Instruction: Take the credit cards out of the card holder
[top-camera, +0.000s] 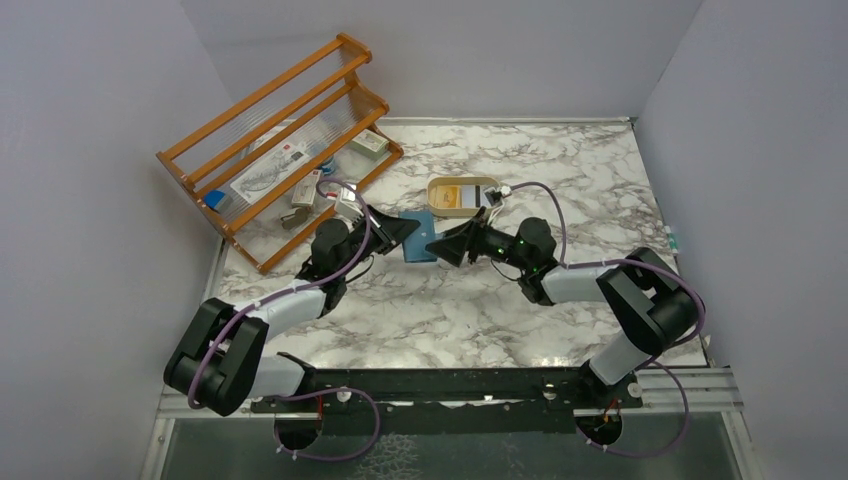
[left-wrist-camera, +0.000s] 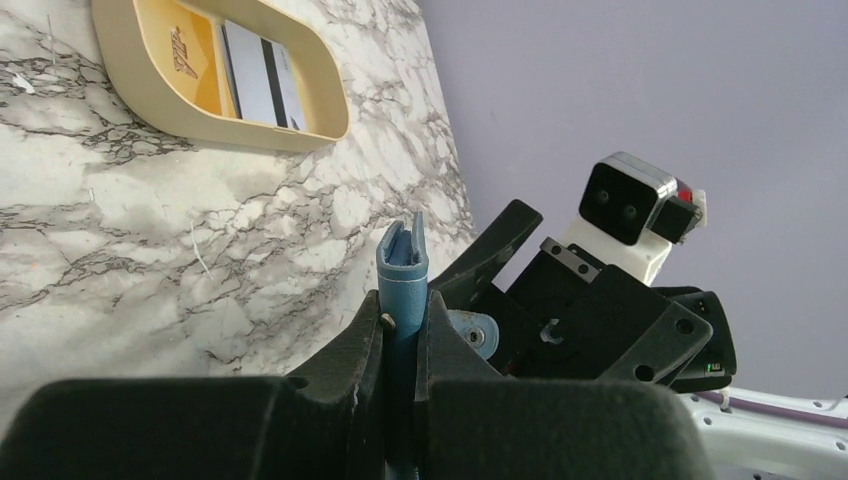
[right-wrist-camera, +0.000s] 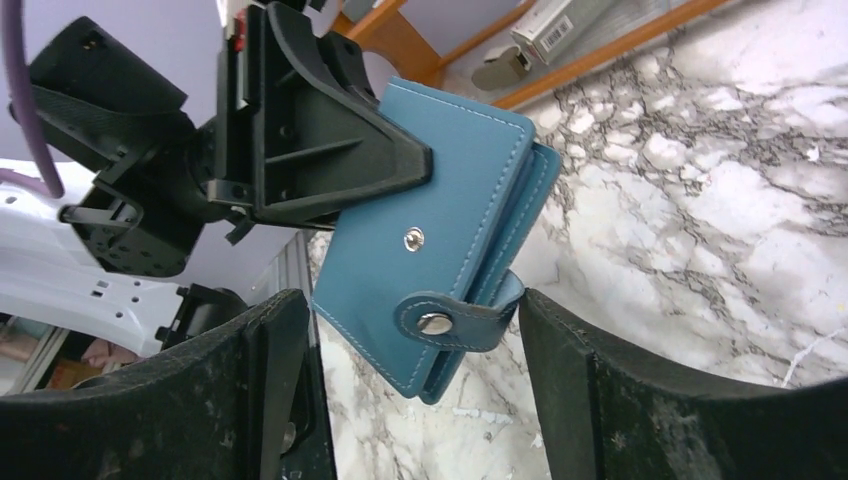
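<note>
The teal card holder (top-camera: 418, 240) is held on edge above the marble table, pinched in my left gripper (top-camera: 398, 232). In the left wrist view the card holder (left-wrist-camera: 402, 265) stands between the shut fingers of that gripper (left-wrist-camera: 402, 310). In the right wrist view the card holder (right-wrist-camera: 440, 230) is folded shut; its snap tab (right-wrist-camera: 455, 322) lies loose below the cover's stud. My right gripper (right-wrist-camera: 408, 330) is open, one finger on each side of the holder's lower end. A yellow card (left-wrist-camera: 185, 55) and a dark-striped card (left-wrist-camera: 262, 85) lie in the cream tray (left-wrist-camera: 300, 135).
The cream tray (top-camera: 432, 197) sits just behind the grippers. A wooden rack (top-camera: 280, 140) with white packets stands at the back left. Grey walls close in the table on three sides.
</note>
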